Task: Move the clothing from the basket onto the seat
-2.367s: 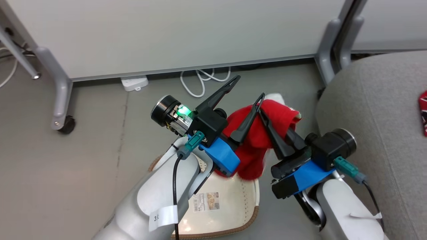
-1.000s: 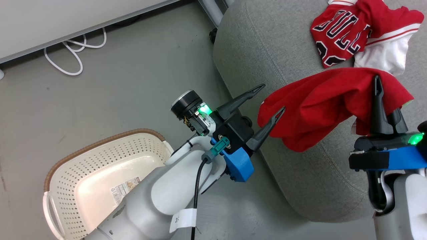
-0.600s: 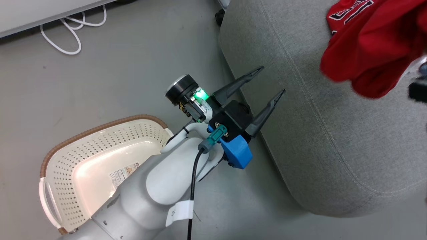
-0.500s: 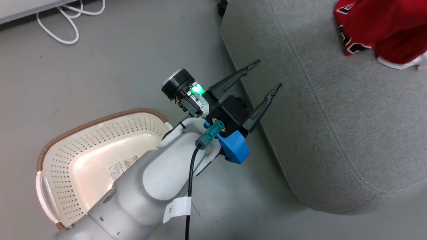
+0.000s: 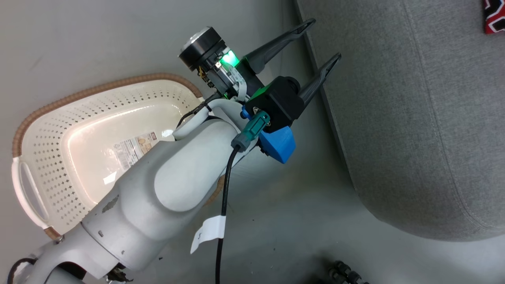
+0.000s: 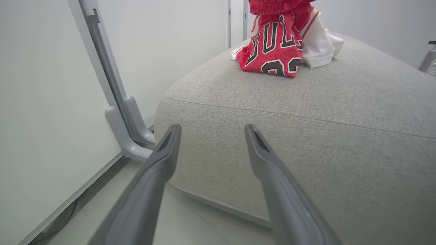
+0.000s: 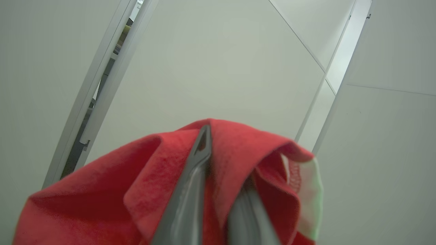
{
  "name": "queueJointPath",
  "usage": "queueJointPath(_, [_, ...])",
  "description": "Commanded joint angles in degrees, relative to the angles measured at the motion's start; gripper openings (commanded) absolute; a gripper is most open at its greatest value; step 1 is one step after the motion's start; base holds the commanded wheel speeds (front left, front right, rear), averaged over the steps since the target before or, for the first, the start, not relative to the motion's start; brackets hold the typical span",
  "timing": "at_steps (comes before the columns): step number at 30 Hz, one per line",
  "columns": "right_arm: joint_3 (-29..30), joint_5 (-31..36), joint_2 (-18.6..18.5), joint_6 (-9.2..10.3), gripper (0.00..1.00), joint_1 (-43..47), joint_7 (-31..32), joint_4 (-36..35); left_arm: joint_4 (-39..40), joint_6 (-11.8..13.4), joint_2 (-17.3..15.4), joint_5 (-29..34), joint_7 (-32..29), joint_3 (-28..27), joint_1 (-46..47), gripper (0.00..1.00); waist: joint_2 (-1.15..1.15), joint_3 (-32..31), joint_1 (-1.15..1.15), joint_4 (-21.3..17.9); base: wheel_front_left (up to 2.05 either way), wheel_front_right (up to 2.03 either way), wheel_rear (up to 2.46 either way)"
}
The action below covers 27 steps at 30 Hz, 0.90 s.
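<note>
The cream perforated basket [image 5: 47, 130] lies on the floor at the left, with just a label on its bottom. My left gripper [image 5: 324, 39] is open and holds nothing, level with the near edge of the grey seat [image 5: 414, 118]. In the left wrist view its fingers [image 6: 213, 127] point at the seat [image 6: 306, 102]. On top lies the red lettered jersey [image 6: 272, 44] with a white piece [image 6: 318, 44] beside it. My right gripper [image 7: 221, 163] is shut on the plain red top [image 7: 102, 204], which drapes over both fingers. A corner of the jersey [image 5: 495, 17] shows in the head view.
White partition panels on grey metal legs [image 6: 119, 119] stand close behind the seat's left side. Grey floor runs between the basket and the seat. A dark part [image 5: 343, 272] sits at the bottom edge of the head view.
The head camera has swung, so the whole picture shifted. My right gripper carried the red top up and right over the seat and out of the head view. The left gripper stayed open.
</note>
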<state>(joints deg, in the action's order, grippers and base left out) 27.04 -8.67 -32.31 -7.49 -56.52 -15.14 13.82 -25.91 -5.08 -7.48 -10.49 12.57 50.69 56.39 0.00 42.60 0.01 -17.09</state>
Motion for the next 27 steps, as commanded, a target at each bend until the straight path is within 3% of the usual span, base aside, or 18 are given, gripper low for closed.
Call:
queueJointPath(1, [0.88, 0.74, -0.57, -0.01, 0.00, 1.21, -0.02, 1.58, 0.63, -0.05, -0.79, 0.46, -0.36, 0.05, 1.35, 1.00, 0.00, 3.26, -0.01, 0.28, 0.00, 0.00, 0.00])
queueJointPath(9, [2.08, 2.51, 2.93, -0.01, 0.00, 6.44, -0.03, 10.31, 2.59, 0.30, -2.52, 0.80, -1.14, 0.49, 2.24, 1.00, 0.00, 5.58, -0.01, 0.33, 0.00, 0.00, 0.00])
queueJointPath(21, [1.53, 3.44, 7.16, -0.01, 0.00, 7.56, -0.02, 16.54, 4.20, 1.03, -3.86, 0.28, -2.14, 0.76, 1.79, 1.00, 0.00, 6.10, -0.01, 0.82, 0.00, 0.00, 0.00])
queueJointPath(22, [1.54, 3.56, 7.38, -0.01, 0.05, 7.71, -0.02, 16.40, 4.23, 1.17, -3.95, 0.12, -2.09, 0.75, 1.66, 1.00, 0.00, 5.84, -0.01, 0.76, 0.00, 0.00, 0.00])
queueJointPath(23, [1.96, 3.49, 7.58, -0.01, 0.43, 7.95, -0.02, 15.86, 4.17, 1.32, -3.97, 0.00, -1.97, 0.79, 1.43, 1.00, 0.00, 5.46, -0.01, 0.70, 0.00, 0.00, 0.00])
queueJointPath(24, [2.31, 3.29, 7.89, -0.01, 1.00, 8.49, -0.02, 15.39, 4.07, 1.48, -3.96, -0.09, -1.75, 0.81, 1.15, 1.00, 0.00, 4.96, -0.01, 0.62, 0.00, 0.00, 0.00])
queueJointPath(27, [2.66, 3.19, 9.12, -0.01, 1.00, 11.51, -0.02, 13.39, 3.72, 1.80, -3.60, -0.60, -0.85, 0.72, 0.25, 1.00, 0.00, 2.90, -0.01, 0.32, 0.00, 0.00, 0.00])
